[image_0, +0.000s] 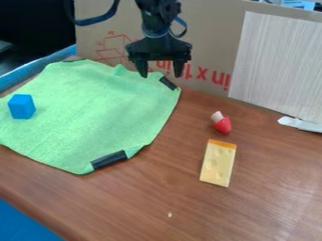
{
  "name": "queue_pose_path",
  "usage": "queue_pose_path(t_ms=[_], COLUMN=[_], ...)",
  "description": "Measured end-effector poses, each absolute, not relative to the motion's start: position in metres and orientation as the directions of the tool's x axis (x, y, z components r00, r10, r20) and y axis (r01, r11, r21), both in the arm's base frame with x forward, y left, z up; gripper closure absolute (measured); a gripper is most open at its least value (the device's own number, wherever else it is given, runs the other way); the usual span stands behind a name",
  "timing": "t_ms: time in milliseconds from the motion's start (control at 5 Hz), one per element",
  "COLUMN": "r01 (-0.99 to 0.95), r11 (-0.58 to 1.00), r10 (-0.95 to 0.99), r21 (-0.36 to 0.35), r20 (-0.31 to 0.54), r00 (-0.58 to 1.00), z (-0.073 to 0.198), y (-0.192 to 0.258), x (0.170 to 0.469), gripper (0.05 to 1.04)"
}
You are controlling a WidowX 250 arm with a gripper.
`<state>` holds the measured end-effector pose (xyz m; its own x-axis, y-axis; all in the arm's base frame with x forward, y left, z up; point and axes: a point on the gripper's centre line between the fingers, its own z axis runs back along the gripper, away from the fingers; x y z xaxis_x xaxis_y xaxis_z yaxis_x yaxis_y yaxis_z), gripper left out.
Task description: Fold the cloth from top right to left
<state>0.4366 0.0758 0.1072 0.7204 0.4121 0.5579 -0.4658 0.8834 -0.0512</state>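
Carries red lettering, the brown cardboard panel does, upright: printed upside down. Seems to read "in" near the right end, with an "x" to its left, as far as the blur allows. Runs on behind the black two-finger gripper, partly covered there. Farther left on the same cardboard, shows a red line-drawn box, with small marks beside it, too small to read.Printed upside down on the upright brown cardboard panel, in red lettering: seems to read "in" near the right end, with an "x" to its left, as far as the blur allows. Runs on behind the black two-finger gripper, partly covered there. Farther left on the same cardboard, drawn in red as an outlined box, with small marks beside it, too small to read.

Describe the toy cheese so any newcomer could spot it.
Find the green cloth on the wooden table. To its right, just in front of a small red toy, lies the cheese. It alone is a flat yellow slab with an orange end.
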Motion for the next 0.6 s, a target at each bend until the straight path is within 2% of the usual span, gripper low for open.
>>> queue_pose_path(t_ms=[400, 600], r01=[-0.471, -0.475], r11=[0.882, 0.88], r10=[0.379, 0.377], r21=[-0.025, -0.02], r20=[0.631, 0.638], r00=[0.677, 0.672], z=[0.095, 0.091], y=[0.065, 0.065], x=[0.455, 0.461], gripper=[0.084, 0.083])
